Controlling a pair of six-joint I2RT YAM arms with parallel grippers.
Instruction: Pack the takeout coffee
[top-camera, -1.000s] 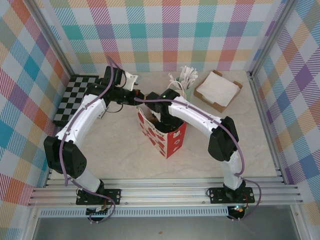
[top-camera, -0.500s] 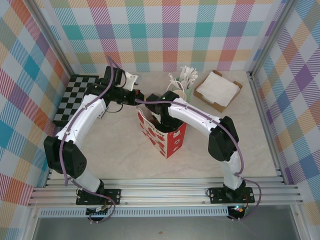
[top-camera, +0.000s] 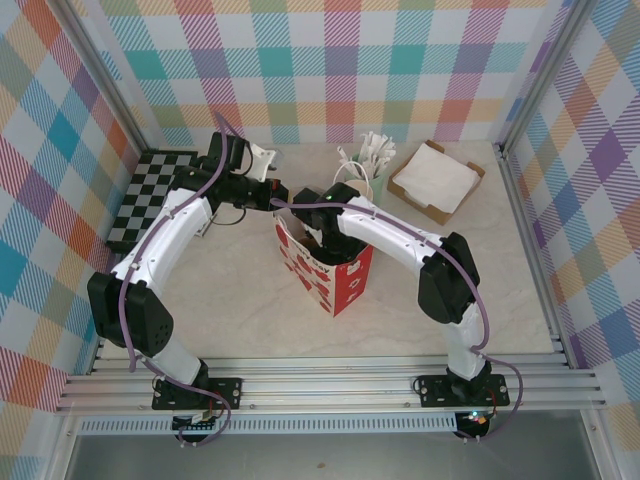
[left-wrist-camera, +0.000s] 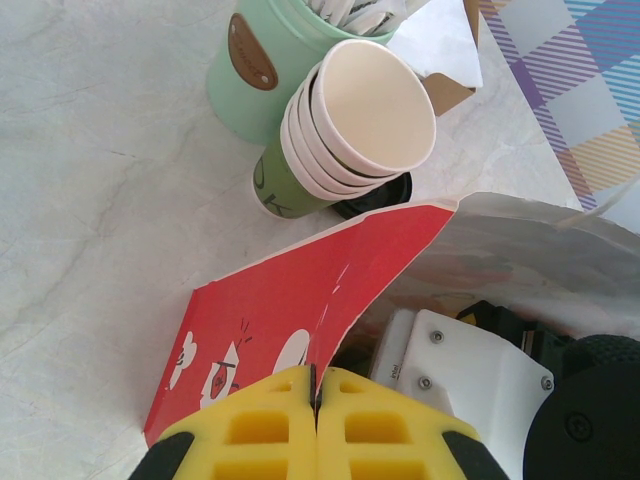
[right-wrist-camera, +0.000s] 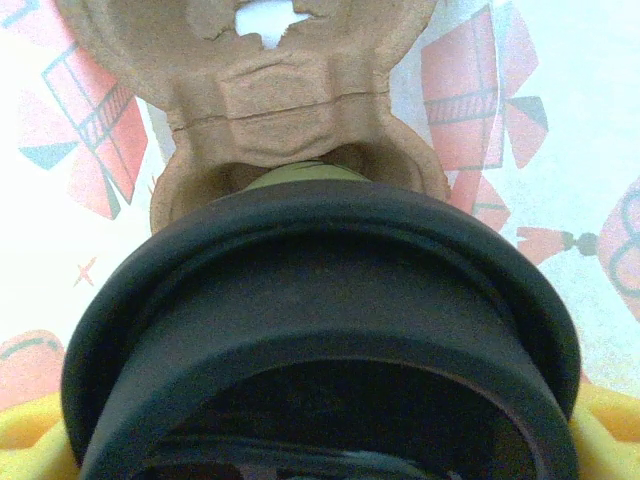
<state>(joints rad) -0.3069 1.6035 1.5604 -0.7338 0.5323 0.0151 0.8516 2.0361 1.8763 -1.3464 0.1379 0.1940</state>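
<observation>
The top camera sits high up behind the 2 arms and looks down on the whole worktop (top-camera: 240, 290). The left wrist camera looks past the left claw (left-wrist-camera: 315, 383), very near the red bag (left-wrist-camera: 280, 300). The right wrist camera looks inside the bag, right up against the takeout coffee (right-wrist-camera: 320, 300). All 3 views share the bag.
</observation>
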